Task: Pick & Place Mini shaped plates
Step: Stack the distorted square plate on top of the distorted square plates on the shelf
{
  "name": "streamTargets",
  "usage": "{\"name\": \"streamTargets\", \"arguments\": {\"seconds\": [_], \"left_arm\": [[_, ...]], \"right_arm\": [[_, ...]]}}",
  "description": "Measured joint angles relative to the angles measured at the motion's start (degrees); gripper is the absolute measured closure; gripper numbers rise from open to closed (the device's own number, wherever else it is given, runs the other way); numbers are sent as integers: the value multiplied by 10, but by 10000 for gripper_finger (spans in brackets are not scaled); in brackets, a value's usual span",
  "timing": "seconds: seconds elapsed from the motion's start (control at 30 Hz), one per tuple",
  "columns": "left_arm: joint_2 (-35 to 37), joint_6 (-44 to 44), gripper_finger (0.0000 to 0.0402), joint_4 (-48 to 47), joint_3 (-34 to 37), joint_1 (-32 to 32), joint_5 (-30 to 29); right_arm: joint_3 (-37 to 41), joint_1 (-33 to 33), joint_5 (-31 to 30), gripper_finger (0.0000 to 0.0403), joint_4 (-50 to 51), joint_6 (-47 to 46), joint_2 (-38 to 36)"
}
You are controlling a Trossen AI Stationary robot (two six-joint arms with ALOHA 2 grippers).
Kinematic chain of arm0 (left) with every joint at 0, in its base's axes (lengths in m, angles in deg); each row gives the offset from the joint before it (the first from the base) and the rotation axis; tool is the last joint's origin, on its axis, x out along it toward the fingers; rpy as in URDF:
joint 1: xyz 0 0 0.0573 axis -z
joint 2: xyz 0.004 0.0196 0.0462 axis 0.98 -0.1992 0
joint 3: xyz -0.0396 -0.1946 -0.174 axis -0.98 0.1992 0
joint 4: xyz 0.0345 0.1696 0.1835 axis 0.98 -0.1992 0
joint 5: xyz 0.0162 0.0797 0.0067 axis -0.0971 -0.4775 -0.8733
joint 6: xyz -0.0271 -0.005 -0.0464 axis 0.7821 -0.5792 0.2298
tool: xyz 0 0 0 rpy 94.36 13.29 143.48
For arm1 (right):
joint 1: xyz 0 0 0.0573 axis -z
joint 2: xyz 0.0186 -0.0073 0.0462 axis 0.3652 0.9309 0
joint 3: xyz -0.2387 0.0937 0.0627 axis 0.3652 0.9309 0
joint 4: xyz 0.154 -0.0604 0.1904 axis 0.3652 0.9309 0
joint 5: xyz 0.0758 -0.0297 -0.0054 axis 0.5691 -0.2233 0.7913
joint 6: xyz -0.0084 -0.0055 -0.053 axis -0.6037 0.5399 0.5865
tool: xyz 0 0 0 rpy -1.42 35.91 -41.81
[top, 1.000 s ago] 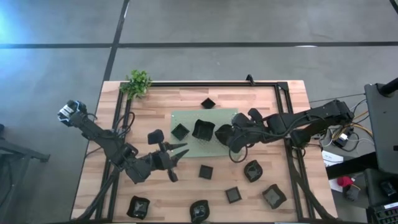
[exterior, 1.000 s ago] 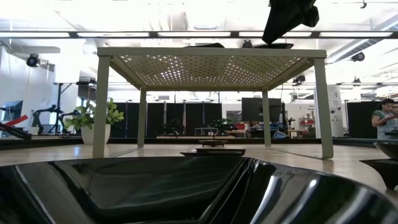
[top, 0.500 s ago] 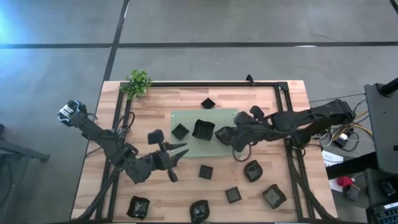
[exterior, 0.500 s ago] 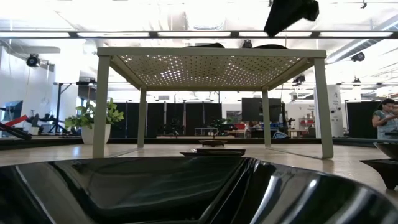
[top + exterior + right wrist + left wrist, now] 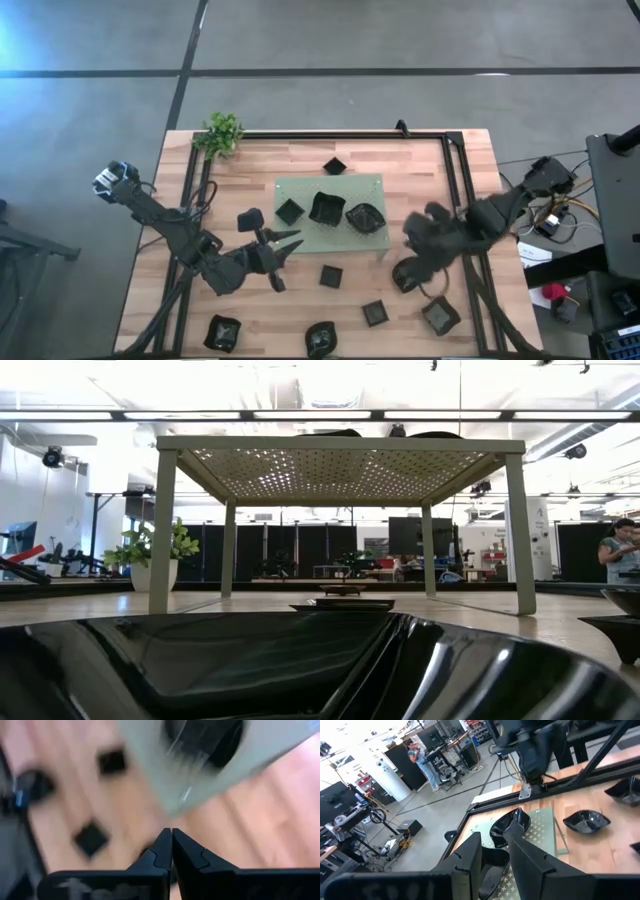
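- The right gripper (image 5: 420,232) has swung off the green stand (image 5: 330,184) toward centre right of the high view, jaws pressed together, empty.
- Three mini shaped plates (image 5: 364,217) sit on the stand; others are scattered below.
- The left gripper (image 5: 290,243), lower centre-left, hangs partly open, holding nothing.

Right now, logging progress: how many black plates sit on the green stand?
3 plates on the stand: small square plate left, larger plate middle, round plate right; none looks hidden.

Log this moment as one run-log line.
right gripper: shut, empty, off the green stand | left gripper: open, waiting | stand: three black dishes
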Motion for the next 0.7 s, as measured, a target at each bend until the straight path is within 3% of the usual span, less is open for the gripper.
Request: {"name": "streamTargets", "arguments": {"seconds": [0.13, 0.4, 0.7], "left_arm": [[0, 1, 305, -15, 0, 0, 0], [0, 11, 305, -19, 0, 0, 13], [0, 29, 305, -34, 0, -1, 144]], "right_arm": [[10, -69, 74, 392, 15, -18, 22], [37, -190, 90, 392, 6, -38, 67], [44, -239, 114, 392, -60, -16, 106]]}}
